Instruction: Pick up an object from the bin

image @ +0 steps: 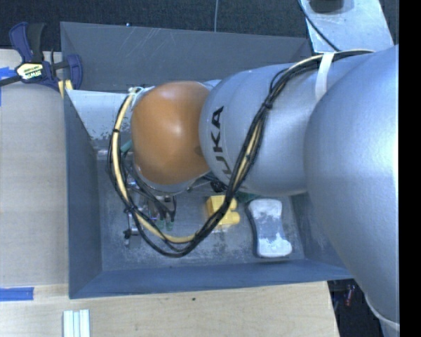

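Observation:
My gripper (147,206) hangs low over the left-middle of the bin floor, its metal body showing under the arm's wrist. Just to its right lies a small yellow block-like thing (226,215), partly crossed by a cable. Further right, near the bin's front wall, rests a whitish-grey rectangular block (270,228) with rounded corners. I see nothing between the gripper and the floor beneath it.
The arm and its orange wrist cover hide most of the bin's back and right. A small green thing (125,146) peeks out at the cover's left edge. Black and yellow cables loop down beside the gripper.

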Robot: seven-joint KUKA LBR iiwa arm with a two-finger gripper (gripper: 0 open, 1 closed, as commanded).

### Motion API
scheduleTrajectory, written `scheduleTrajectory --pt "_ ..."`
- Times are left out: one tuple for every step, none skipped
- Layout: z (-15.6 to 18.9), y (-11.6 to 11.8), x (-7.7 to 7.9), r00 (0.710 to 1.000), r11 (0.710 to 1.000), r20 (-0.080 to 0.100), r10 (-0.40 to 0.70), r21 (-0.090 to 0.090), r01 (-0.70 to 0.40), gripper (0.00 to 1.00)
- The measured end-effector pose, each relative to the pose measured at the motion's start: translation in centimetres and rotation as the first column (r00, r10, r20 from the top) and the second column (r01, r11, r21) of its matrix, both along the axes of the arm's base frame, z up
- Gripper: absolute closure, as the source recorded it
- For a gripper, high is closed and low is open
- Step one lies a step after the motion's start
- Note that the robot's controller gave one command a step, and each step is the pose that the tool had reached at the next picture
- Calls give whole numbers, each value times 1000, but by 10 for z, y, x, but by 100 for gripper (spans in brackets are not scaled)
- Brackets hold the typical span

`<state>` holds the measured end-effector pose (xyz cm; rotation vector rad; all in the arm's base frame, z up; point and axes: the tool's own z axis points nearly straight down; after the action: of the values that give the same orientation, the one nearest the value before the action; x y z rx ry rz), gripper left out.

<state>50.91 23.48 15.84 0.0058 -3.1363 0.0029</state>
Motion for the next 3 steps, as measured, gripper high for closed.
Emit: scheduleTrajectory --pt "5 -1 2 1000 1000 7 -4 3 4 0" --pt "-55 -76 -15 989 989 8 148 2 -148 0" --pt "-58 -8 23 890 890 15 455 2 -455 0"
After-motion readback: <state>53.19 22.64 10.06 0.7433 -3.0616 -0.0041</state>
